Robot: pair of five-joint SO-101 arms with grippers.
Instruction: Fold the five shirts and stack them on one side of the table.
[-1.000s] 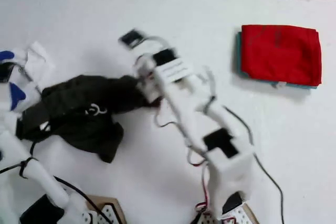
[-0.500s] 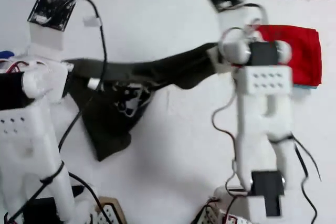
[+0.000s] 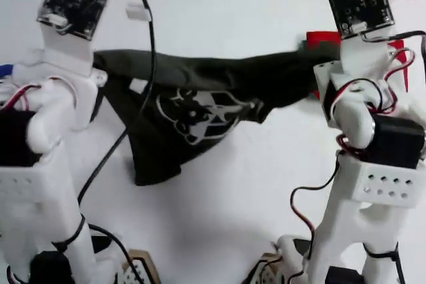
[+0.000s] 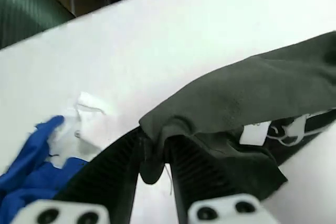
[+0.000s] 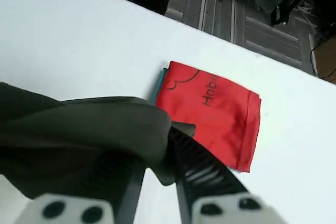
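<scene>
We see the dark shirt (image 3: pixel 200 91) stretched above the white table (image 3: pixel 219 224) between both arms, its printed body hanging below the taut edge. The left gripper (image 4: pixel 156 146) has its jaws clamped on one end of the cloth, and the right gripper (image 5: pixel 153 150) is clamped on the other. Beyond the right gripper we see a folded red shirt (image 5: pixel 212 116) lying on the table, and crumpled blue cloth (image 4: pixel 29 158) lies near the left one.

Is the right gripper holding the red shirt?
No, the right gripper is clamped on the dark shirt; the red shirt lies folded on the table.
</scene>
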